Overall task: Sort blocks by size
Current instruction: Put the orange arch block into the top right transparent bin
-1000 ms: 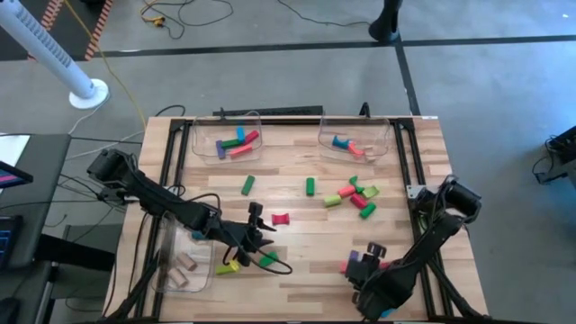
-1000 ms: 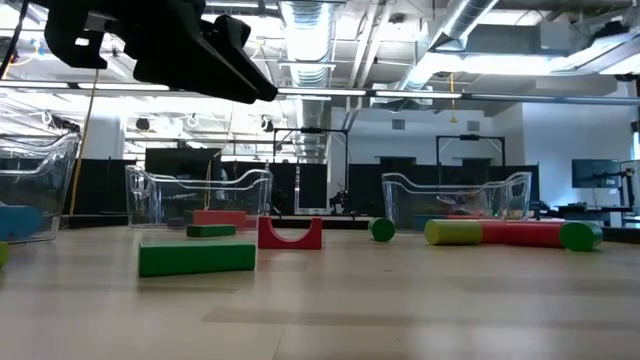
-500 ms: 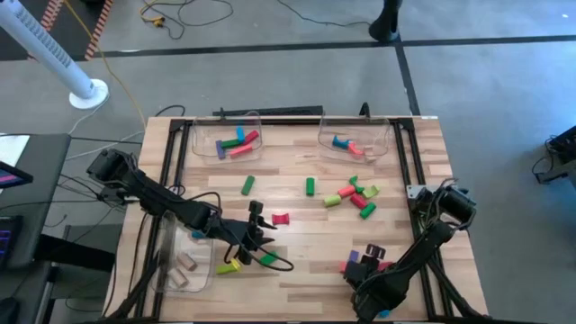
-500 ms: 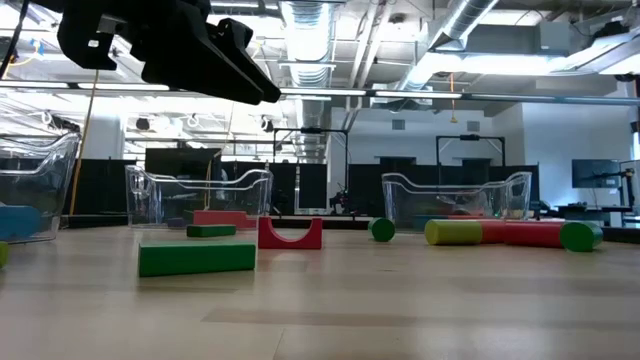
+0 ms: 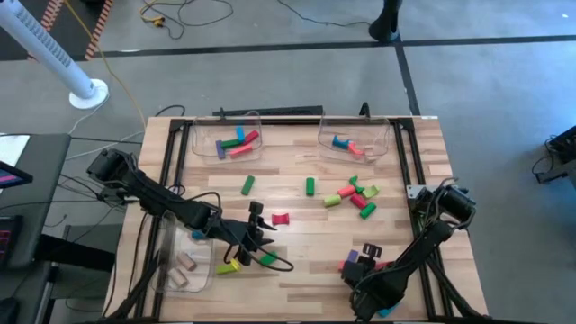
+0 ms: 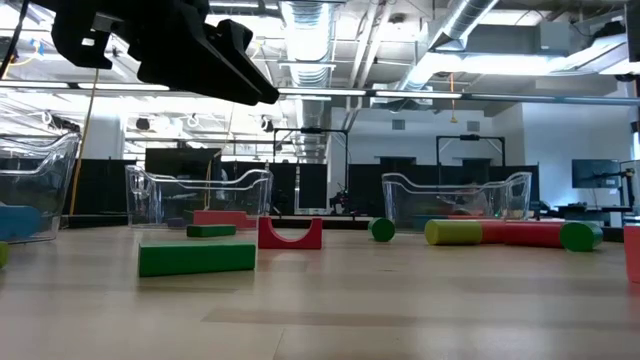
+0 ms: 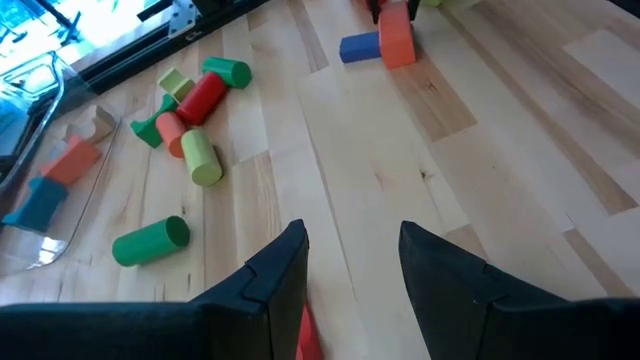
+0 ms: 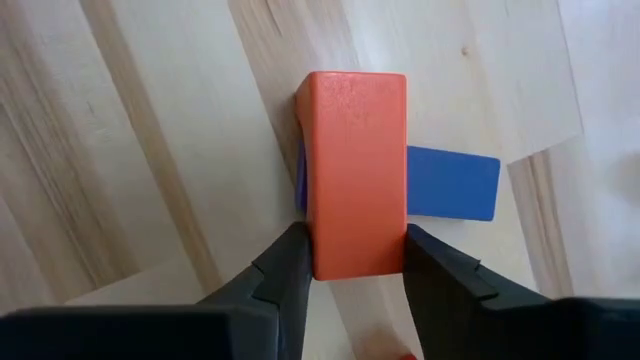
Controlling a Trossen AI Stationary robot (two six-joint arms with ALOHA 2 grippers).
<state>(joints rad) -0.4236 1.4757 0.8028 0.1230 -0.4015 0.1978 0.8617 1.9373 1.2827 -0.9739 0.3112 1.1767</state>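
The right gripper (image 8: 353, 262) has closed in since a second ago; its two fingers now squeeze the orange block (image 8: 356, 170) from both sides. That block sits near the table's front edge, on the right. A blue block (image 8: 452, 184) lies under or just behind it, partly hidden. From above, the right gripper (image 5: 363, 262) partly covers both blocks. The left gripper (image 7: 352, 258) hangs partly open and empty over the wood, above a red arch block (image 5: 281, 219); only a sliver of red shows between its fingers.
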